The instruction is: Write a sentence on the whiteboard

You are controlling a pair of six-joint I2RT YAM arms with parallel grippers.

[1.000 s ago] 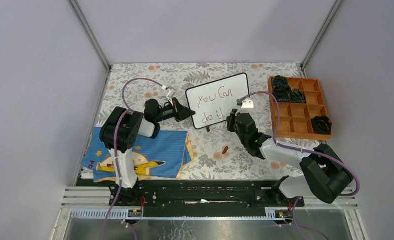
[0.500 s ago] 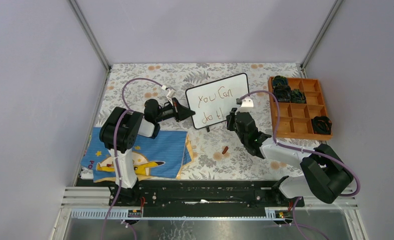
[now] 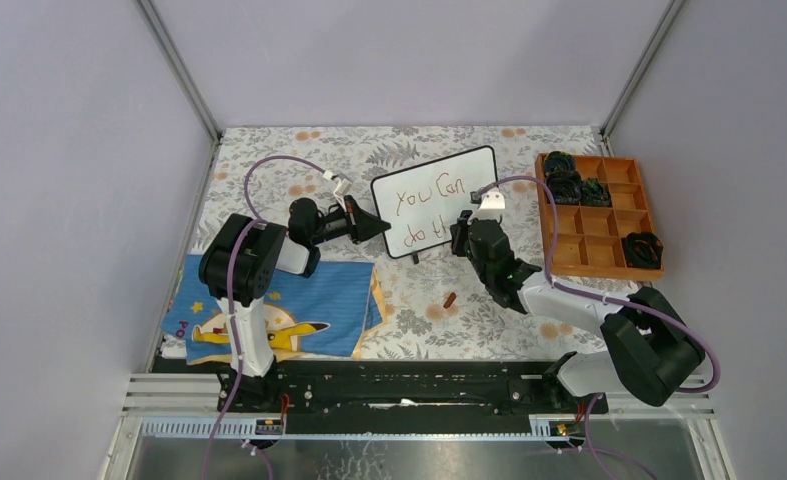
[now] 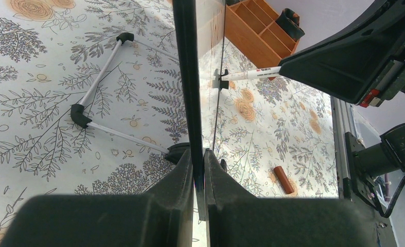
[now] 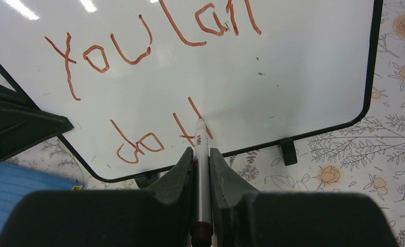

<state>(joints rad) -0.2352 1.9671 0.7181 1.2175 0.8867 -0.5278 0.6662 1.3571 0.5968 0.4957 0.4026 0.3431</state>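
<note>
Whiteboard [image 3: 434,200] stands propped at mid-scene, its left edge clamped in your left gripper [image 4: 199,170]; brace it firmly. Your right gripper [image 5: 201,154] pinches the marker [image 5: 200,136], tip touching the sentence [image 5: 133,60] after "do t": press lightly, stroke slowly.

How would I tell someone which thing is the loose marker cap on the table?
Find the whiteboard standing mid-table on the flowered tablecloth. In front of it, toward the near edge and right of the blue cartoon-print cloth, lies the marker cap. It is the only small reddish-brown cylinder, lying alone on the tablecloth.
</note>
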